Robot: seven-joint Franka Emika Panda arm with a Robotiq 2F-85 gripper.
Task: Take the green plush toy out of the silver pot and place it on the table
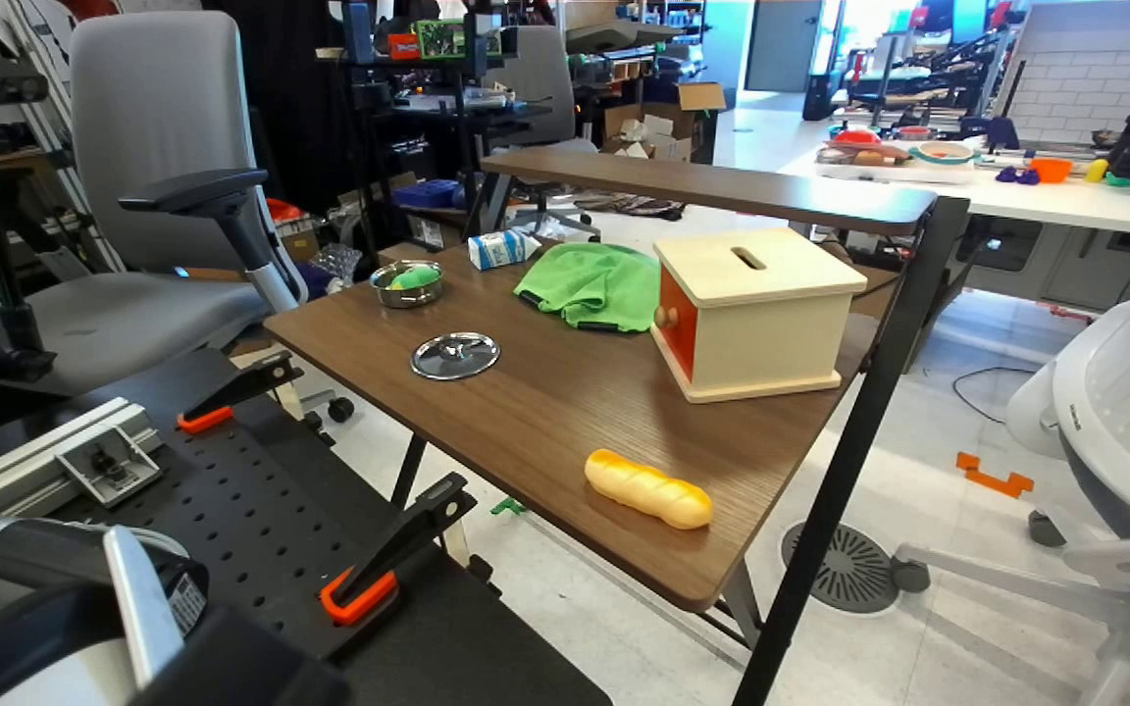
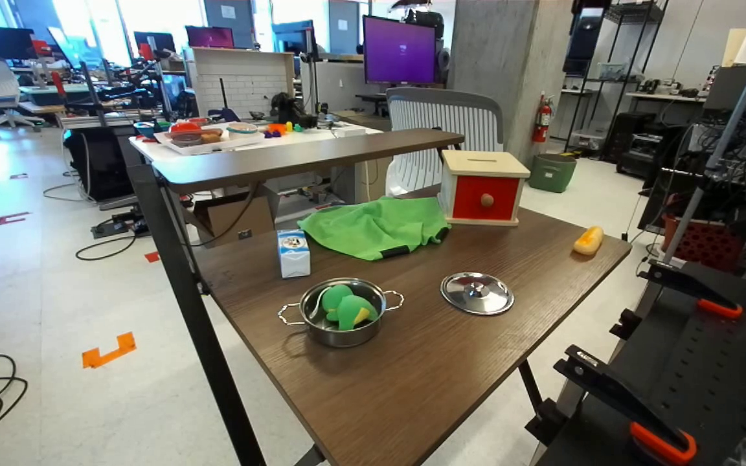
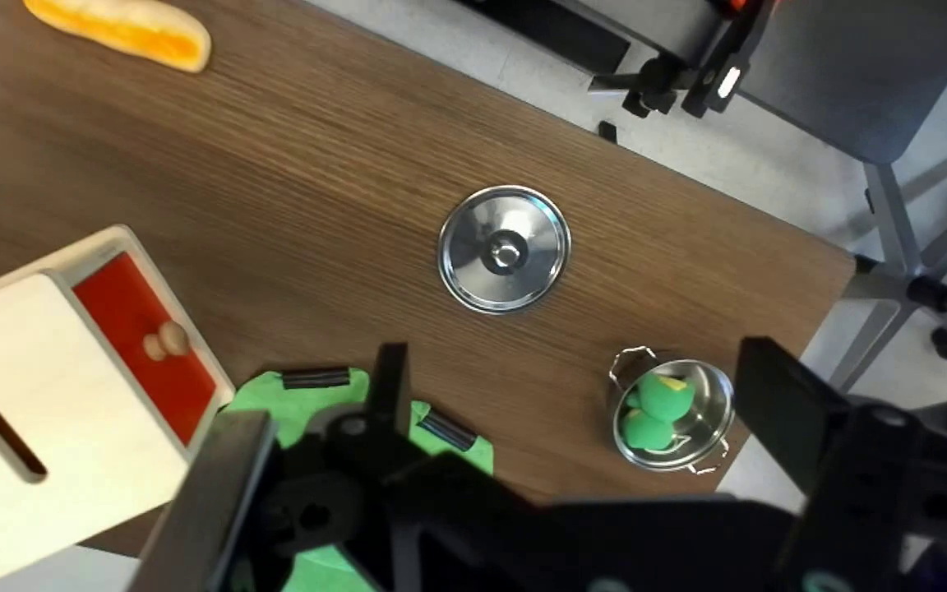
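One soft green plush toy [image 3: 661, 404] is seen off-centre between spread black fingers [image 3: 392, 382]

The toy, two rounded lumps with a yellow patch, is contained in the round silver metal pot [image 2: 344, 338]. The pot is set near one edge of the brown wood-grain table [image 3: 317, 205], at the opposite end from the long yellow bread loaf [image 3: 128, 33]. In the wrist view the black two-fingered gripper [image 3: 576, 362] is spread wide and nothing is pinched. The toy is framed between the fingers, closer to the one toward the pot-side edge. The shiny round metal lid [image 3: 505, 249] is laid apart from the pot, toward the edge facing the black perforated bench [image 1: 261, 520].

By judgement, the gripper must be shifted toward the pot-side edge, then lowered into the pot. The toy's longer axis is judged to be turned across the line between the fingers, so little wrist rotation seems needed.
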